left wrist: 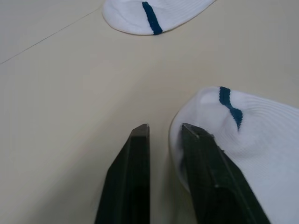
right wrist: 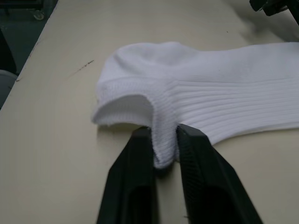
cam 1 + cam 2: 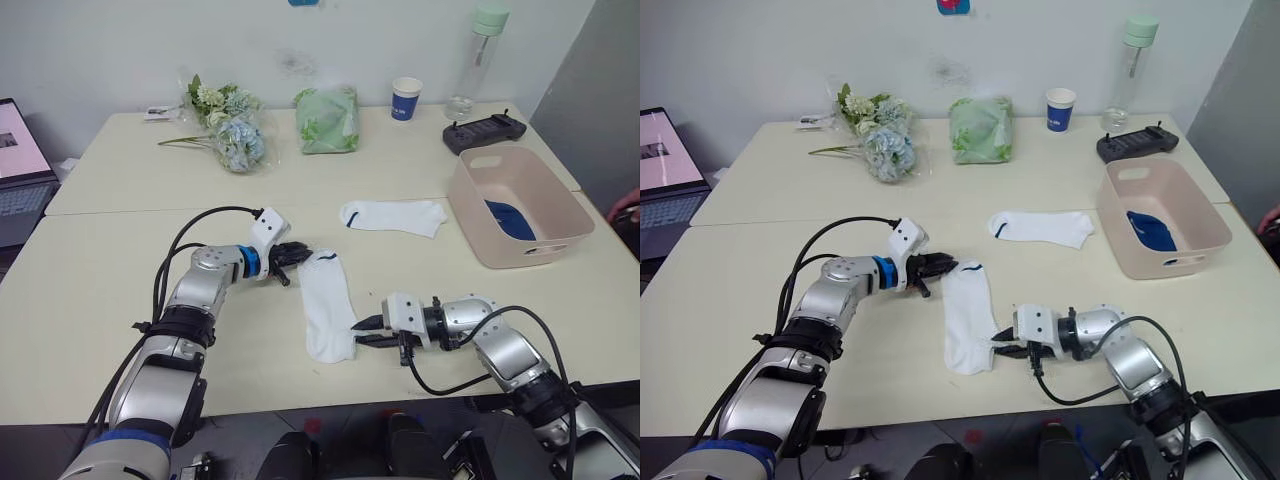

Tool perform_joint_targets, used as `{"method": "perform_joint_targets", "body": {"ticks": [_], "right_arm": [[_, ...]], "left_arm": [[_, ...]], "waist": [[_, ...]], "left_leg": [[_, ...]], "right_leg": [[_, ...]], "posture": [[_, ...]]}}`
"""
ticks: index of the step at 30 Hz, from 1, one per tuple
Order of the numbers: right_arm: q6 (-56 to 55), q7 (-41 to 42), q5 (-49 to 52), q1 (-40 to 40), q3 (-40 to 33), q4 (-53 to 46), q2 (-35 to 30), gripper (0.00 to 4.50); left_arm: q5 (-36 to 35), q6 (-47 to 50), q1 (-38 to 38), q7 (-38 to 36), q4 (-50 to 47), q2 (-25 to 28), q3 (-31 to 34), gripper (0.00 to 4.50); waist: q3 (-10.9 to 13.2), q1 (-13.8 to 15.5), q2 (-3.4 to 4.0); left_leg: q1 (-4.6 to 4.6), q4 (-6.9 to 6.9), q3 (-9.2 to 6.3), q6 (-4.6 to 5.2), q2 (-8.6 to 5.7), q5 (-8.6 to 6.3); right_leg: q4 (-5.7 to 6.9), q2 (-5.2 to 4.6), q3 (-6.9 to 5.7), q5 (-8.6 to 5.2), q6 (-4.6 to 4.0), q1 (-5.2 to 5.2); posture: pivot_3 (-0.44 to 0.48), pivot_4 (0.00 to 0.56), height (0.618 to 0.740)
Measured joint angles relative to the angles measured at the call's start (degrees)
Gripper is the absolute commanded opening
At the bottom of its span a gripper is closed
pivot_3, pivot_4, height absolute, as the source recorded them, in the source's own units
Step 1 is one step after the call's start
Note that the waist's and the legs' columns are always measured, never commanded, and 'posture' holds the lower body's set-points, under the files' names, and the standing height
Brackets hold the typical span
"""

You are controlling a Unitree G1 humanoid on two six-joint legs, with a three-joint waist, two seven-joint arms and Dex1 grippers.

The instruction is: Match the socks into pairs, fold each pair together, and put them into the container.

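The near sock (image 3: 326,305) lay lengthwise on the desk (image 3: 100,280), one end toward the robot. The right pincer (image 2: 163,140) had its fingers pinched on the cuff edge of that sock, a fold of white fabric squeezed between them, apparently to anchor or lift that end. The left pincer (image 1: 164,133) sat at the toe end, fingers slightly parted with one tip against the fabric near the blue toe mark, holding nothing yet; it looked placed to take the far end so the sock could be moved or laid on its mate. The far sock (image 3: 392,215), also white, lay flat just beyond, apart from the first, its toe toward the robot's left. The tub (image 3: 478,215) stood to the right with a dark blue sock (image 3: 510,220) already inside.

Flowers (image 3: 230,125), a green bag (image 3: 327,120), a cup (image 3: 406,98), a bottle (image 3: 480,55) and a black controller (image 3: 484,130) stood along the far edge, well clear. Nothing blocked the way between socks and tub.
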Motion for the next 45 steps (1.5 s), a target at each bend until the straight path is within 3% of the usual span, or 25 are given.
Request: {"method": "perform_joint_targets", "body": {"ticks": [9, 14, 17, 21, 26, 35, 45], "right_arm": [[-0.5, 0.9, 1.0, -0.9, -1.7, 0.8, -2.4, 0.03], [-3.2, 4.1, 1.8, -4.3, -3.0, 4.6, -3.7, 0.03], [-4.3, 5.4, 1.8, -5.0, -3.3, 6.3, -3.7, 0.03], [-4.4, 6.8, 2.2, -5.3, -3.2, 6.5, -2.4, 0.0], [-3.8, 8.3, 3.2, -3.6, -2.6, 4.0, -2.2, 0.0], [-2.6, 8.3, 3.8, -2.6, -2.5, 2.4, -2.5, 0.0], [-2.5, 7.6, 3.8, -2.7, -2.5, 2.4, -2.1, 0.0]], "left_arm": [[-1.5, 5.8, 4.2, -0.6, -7.1, 0.5, 2.4, 0.01], [-5.1, 13.8, 9.9, 1.0, -17.2, 1.5, 5.7, 0.01], [-5.4, 13.5, 11.0, 2.8, -19.4, 0.9, 6.9, 0.01], [-5.4, 10.8, 8.3, 2.1, -19.2, 0.3, 6.7, 0.86], [-2.3, 4.5, 3.0, 1.5, -14.2, 0.3, 4.4, 2.4], [4.9, -6.8, -5.4, -0.5, 6.9, -3.1, -1.1, 2.4], [3.6, -10.5, -9.0, -3.3, 11.9, -4.0, 1.9, 2.4]], "waist": [[0.0, 0.0, 0.0], [0.0, -0.2, 0.0], [0.0, 0.0, 0.0], [0.0, 0.3, -0.06], [0.0, 0.2, -0.06], [0.1, 0.1, -0.12], [0.1, 0.0, -0.12]], "left_leg": [[0.0, 0.01, 0.01, 0.01, 0.02, 0.0], [0.0, -0.02, 0.0, 0.0, 0.09, 0.0], [0.0, 0.02, -0.01, 0.0, 0.09, 0.0], [-0.03, 0.04, -0.03, 0.0, 0.07, 0.0], [-0.01, 0.02, -0.01, 0.0, 0.03, 0.0], [-0.06, 0.02, -0.01, 0.0, -0.03, 0.0], [-0.05, 0.03, -0.01, 0.0, -0.02, 0.0]], "right_leg": [[0.0, -0.01, 0.02, 0.0, 0.0, 0.01], [0.0, 0.0, 0.02, 0.0, 0.0, -0.03], [0.02, -0.01, 0.02, 0.0, 0.0, -0.01], [-0.01, -0.05, 0.0, 0.0, 0.0, 0.01], [-0.01, -0.05, 0.0, 0.0, 0.0, 0.0], [-0.01, -0.01, -0.03, 0.0, 0.0, -0.03], [0.01, -0.01, -0.03, 0.0, 0.0, -0.03]], "posture": [[0.0, 0.15, 0.74], [0.0, 0.15, 0.74], [0.0, 0.15, 0.74], [0.0, 0.15, 0.74], [0.0, 0.15, 0.74], [0.0, 0.15, 0.74], [0.0, 0.15, 0.74]]}}
